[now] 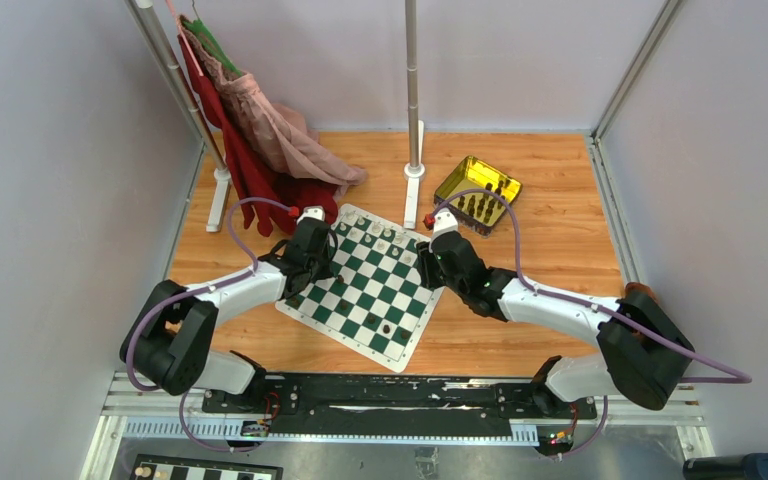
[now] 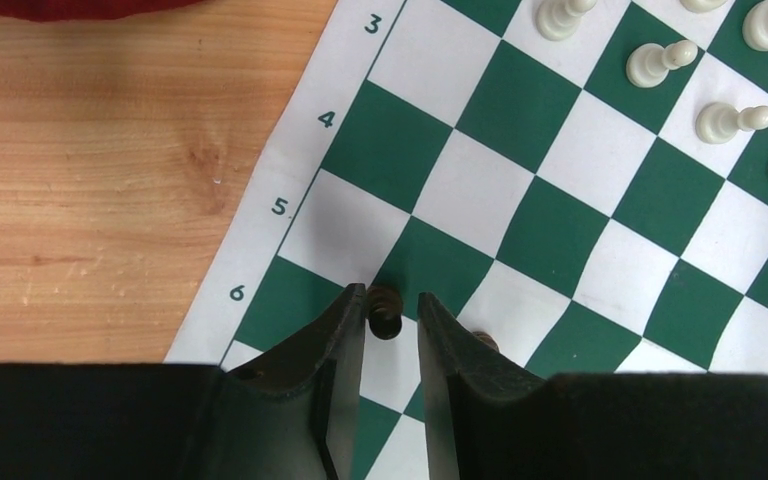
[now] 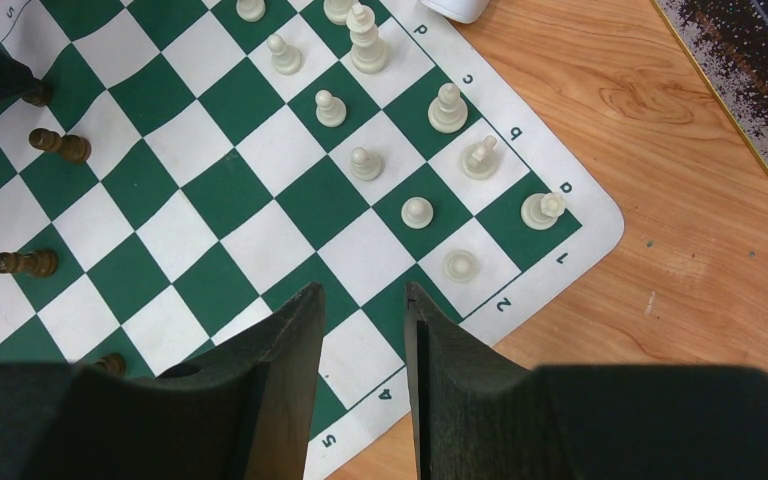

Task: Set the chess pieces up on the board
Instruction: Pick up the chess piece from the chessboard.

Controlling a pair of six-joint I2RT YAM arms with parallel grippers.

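Green-checked board (image 1: pixel 345 295) lies centred in the top view; the left wrist shows the left gripper (image 2: pixel 392 300) parted around a dark pawn (image 2: pixel 385 315) that an off-centre squeeze could topple; the right wrist shows the right gripper (image 3: pixel 363 295) open, empty, over the board's edge.

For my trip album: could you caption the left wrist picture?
The left tool straddles a dark chess piece near row 6 of the board, cream pieces farther along.

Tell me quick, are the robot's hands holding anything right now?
Left gripper: open, fingers either side of a dark chess piece, not clamped.
Right gripper: open, empty.
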